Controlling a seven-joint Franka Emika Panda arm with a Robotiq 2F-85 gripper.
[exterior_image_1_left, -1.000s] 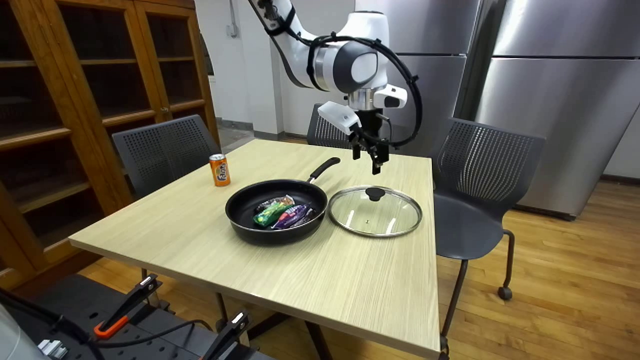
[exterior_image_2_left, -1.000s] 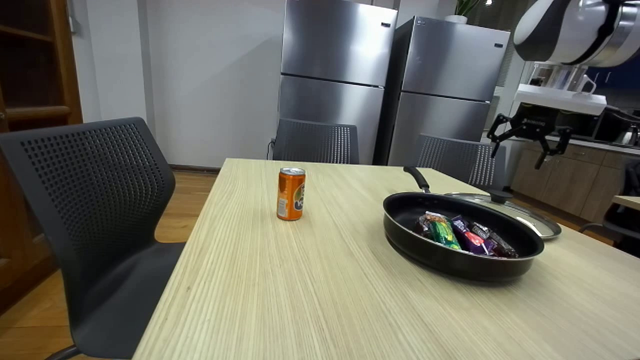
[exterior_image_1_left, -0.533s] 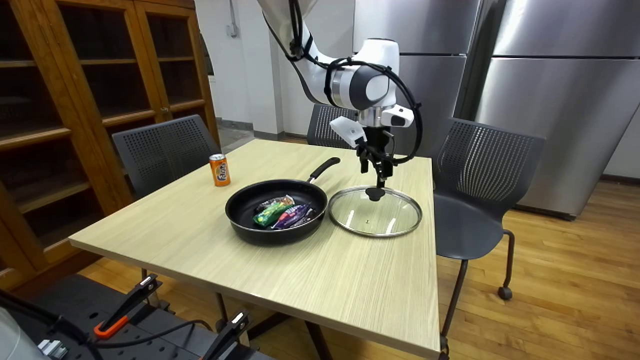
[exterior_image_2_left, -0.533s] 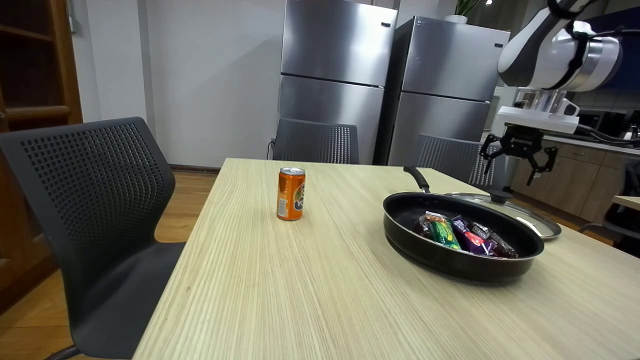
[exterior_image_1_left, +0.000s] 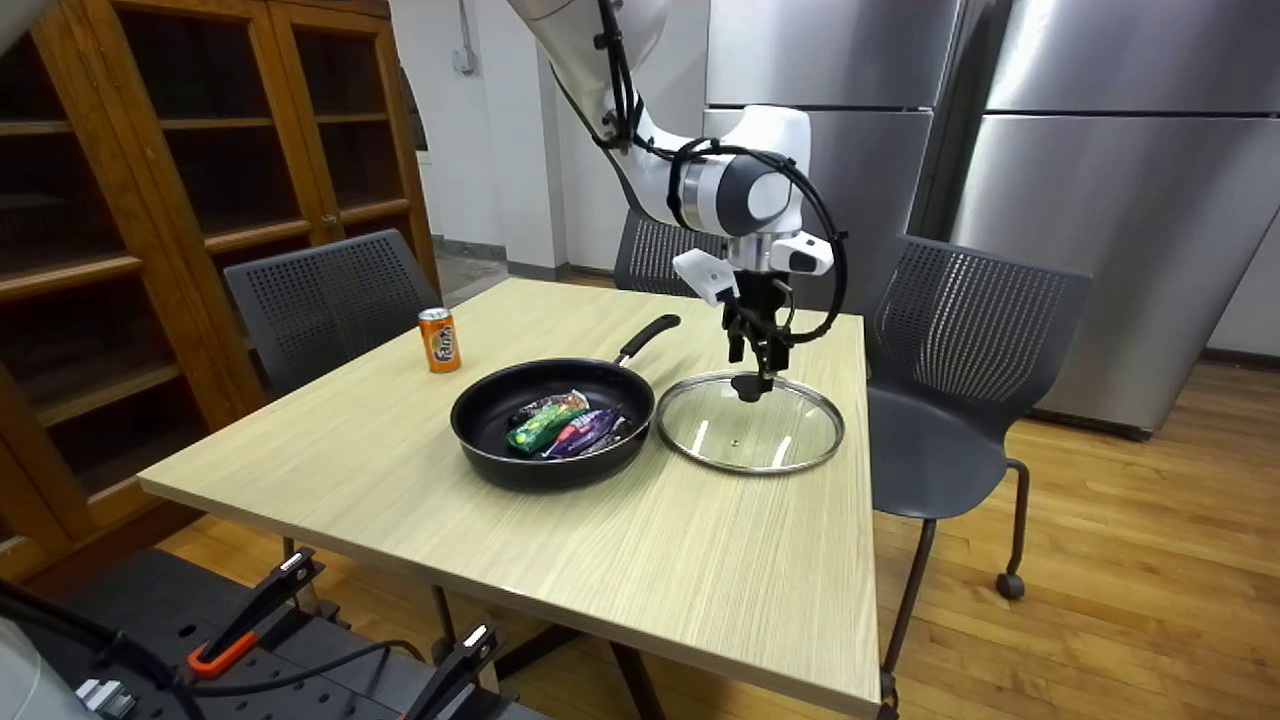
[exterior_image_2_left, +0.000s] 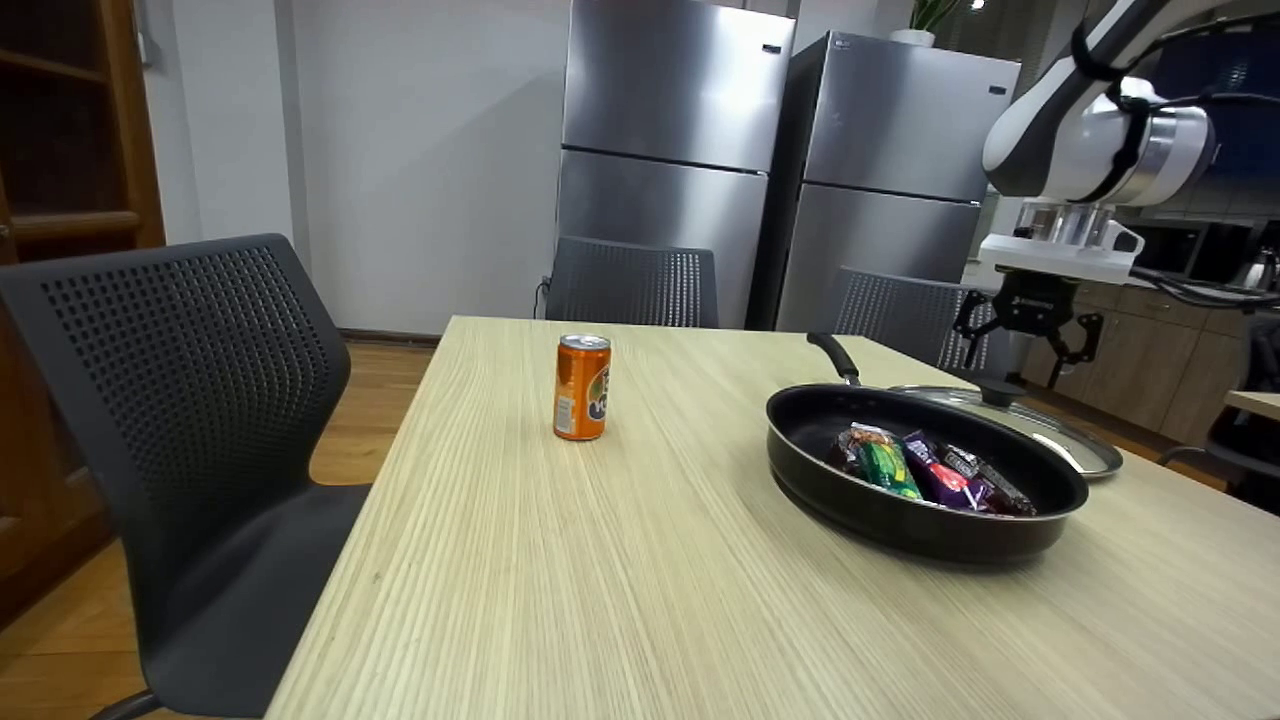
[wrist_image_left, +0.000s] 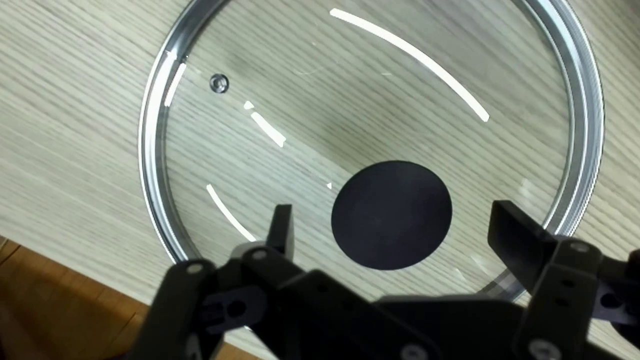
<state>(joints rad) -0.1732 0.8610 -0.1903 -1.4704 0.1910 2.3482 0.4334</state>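
My gripper (exterior_image_1_left: 752, 370) is open and empty, pointing down just above the black knob (exterior_image_1_left: 749, 387) of a clear glass lid (exterior_image_1_left: 740, 445) with a metal rim. In the wrist view the round knob (wrist_image_left: 392, 200) lies between the spread fingers of the gripper (wrist_image_left: 392, 220), with space on both sides. In an exterior view the gripper (exterior_image_2_left: 1012, 370) is just above the knob (exterior_image_2_left: 1000, 392). The lid lies flat on the table, beside a black frying pan (exterior_image_1_left: 490, 425). The pan holds several wrapped packets, including a green one (exterior_image_1_left: 545, 428) and a purple one (exterior_image_1_left: 582, 433).
An orange soda can (exterior_image_1_left: 440, 340) stands on the light wooden table (exterior_image_1_left: 700, 560). The pan's handle (exterior_image_1_left: 650, 335) points toward the table's far side. Dark chairs (exterior_image_1_left: 975, 330) stand around the table. Steel refrigerators (exterior_image_1_left: 1120, 220) and a wooden cabinet (exterior_image_1_left: 200, 130) stand behind.
My gripper has come down to just above the lid's knob, shifting slightly right in one view and left in another. It stays open. The lid, pan, packets and can have not moved.
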